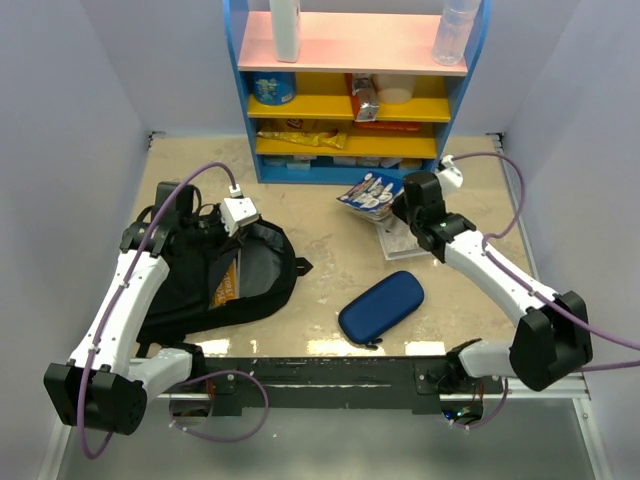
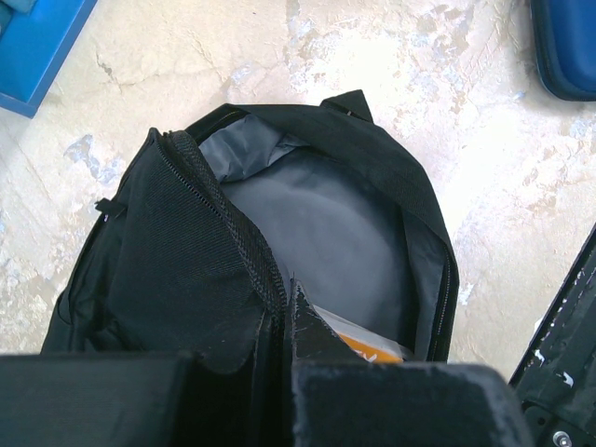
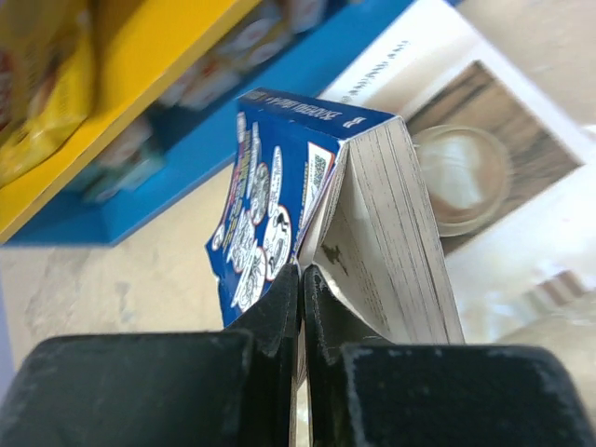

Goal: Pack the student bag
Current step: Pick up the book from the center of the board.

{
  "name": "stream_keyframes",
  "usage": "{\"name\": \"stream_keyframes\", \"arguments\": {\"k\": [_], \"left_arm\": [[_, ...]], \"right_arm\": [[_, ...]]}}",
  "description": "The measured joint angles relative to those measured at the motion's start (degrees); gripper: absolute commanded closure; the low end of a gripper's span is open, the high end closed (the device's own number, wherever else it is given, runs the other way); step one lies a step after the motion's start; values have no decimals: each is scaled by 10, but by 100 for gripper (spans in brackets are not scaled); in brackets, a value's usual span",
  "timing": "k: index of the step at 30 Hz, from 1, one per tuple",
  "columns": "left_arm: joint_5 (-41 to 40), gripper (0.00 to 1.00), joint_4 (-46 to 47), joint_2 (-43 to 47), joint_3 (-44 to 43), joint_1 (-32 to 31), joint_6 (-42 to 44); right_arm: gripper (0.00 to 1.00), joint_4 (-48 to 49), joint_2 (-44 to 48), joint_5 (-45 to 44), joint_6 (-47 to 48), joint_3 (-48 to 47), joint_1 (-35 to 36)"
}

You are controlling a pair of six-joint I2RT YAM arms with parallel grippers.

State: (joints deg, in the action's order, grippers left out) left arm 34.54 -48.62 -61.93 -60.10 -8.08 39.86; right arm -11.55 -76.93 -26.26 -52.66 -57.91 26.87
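1. My left gripper (image 2: 289,303) has its fingers nearly together, pinching the zip edge of the bag's (image 1: 265,265) front panel. I take it that this grip is there to lift the panel and hold the mouth open for loading.
2. The bag lies flat on the table, straight ahead of those fingers. Its mouth gapes away from them and the grey lining shows. An orange-edged item (image 2: 368,346) sits inside, just right of the fingertips, so I judge the packing is partly done.
3. The blue case (image 1: 381,307) lies between my two grippers, well apart from both and clear of the bag. It is unpacked and nothing holds it.
4. My right gripper (image 3: 300,279) has its fingers pressed shut on the front cover of the paperback (image 3: 279,177). They hold only the cover. The page block hangs just right of the fingers and falls open from the spine. It is a thin grip, and I would expect the book to swing or the cover to bend on the way over.
5. A second book (image 3: 484,158), with a coffee cup on its cover, lies beyond the fingers, under the paperback. I cannot tell whether the two touch.
6. The paperback needs to travel left past the case to the open mouth, and I would move it slowly.
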Motion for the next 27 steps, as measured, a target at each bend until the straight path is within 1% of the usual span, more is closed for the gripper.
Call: {"name": "stream_keyframes", "arguments": {"k": [4, 8, 12, 13, 14, 18, 19, 20, 21, 22, 24, 27], "left_arm": [[0, 100, 0, 0, 0, 0, 0], [1, 100, 0, 0, 0, 0, -2], [1, 100, 0, 0, 0, 0, -2], [1, 100, 0, -1, 0, 0, -2], [1, 100, 0, -1, 0, 0, -2], [1, 100, 0, -1, 0, 0, -2], [1, 100, 0, -1, 0, 0, -2], [1, 100, 0, -1, 0, 0, -2], [1, 100, 0, -1, 0, 0, -2], [2, 100, 0, -1, 0, 0, -2], [2, 100, 0, -1, 0, 0, -2], [1, 100, 0, -1, 0, 0, -2]], "right_arm": [[100, -17, 17, 0, 0, 28, -57], [100, -37, 15, -1, -2, 36, -95], [100, -38, 17, 12, -2, 55, -137], [96, -38, 17, 18, -2, 60, -147], [86, -39, 18, 23, -2, 64, -156], [83, -44, 6, 50, -3, 61, -198], [83, -50, -10, 60, -3, 55, -212], [92, -51, -23, 66, -3, 51, -219], [97, -50, -38, 73, -3, 49, -226], [100, -50, -54, 82, -5, 50, -232], [100, -42, -63, 96, -4, 58, -235], [100, -23, -52, 118, -4, 79, -235]]}}
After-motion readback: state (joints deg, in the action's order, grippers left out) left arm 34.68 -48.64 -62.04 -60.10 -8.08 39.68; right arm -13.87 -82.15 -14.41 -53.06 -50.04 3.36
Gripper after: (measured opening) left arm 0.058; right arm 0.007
